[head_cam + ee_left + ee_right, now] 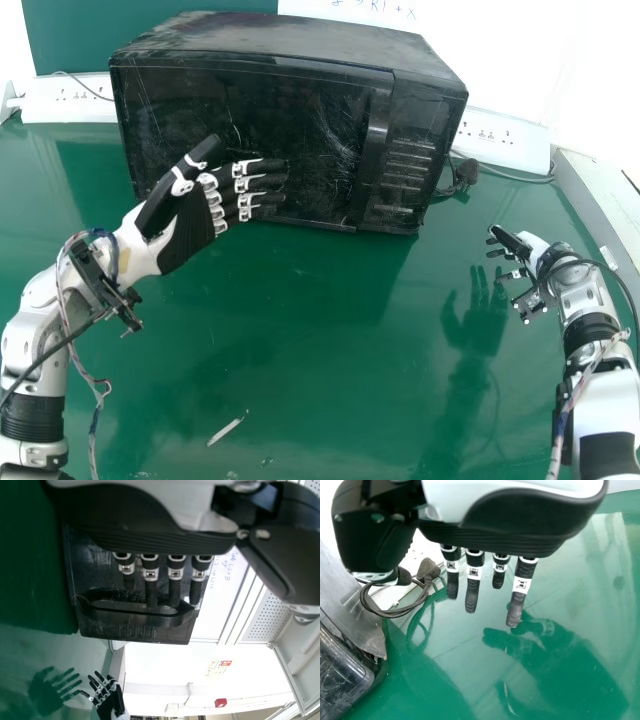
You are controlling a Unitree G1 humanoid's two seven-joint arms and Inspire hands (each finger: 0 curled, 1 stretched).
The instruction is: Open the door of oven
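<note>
The black oven stands at the back of the table, its door (300,130) closed and a vertical handle (374,135) near the door's right side. My left hand (190,220) is in front of the door's left part, fingers straight and pointing right toward the handle, thumb raised. In the left wrist view my left hand (150,535) has its fingers extended before the door, with the handle (135,615) beyond the fingertips. My right hand (515,250) is over the table right of the oven; in the right wrist view its fingers are extended from the right hand (495,535), holding nothing.
Power strips (500,140) lie behind the oven on both sides, with a coiled black cable (462,176) by its right side. A pale scrap (227,431) lies on the green table (310,350). A light ledge (600,200) borders the table's right edge.
</note>
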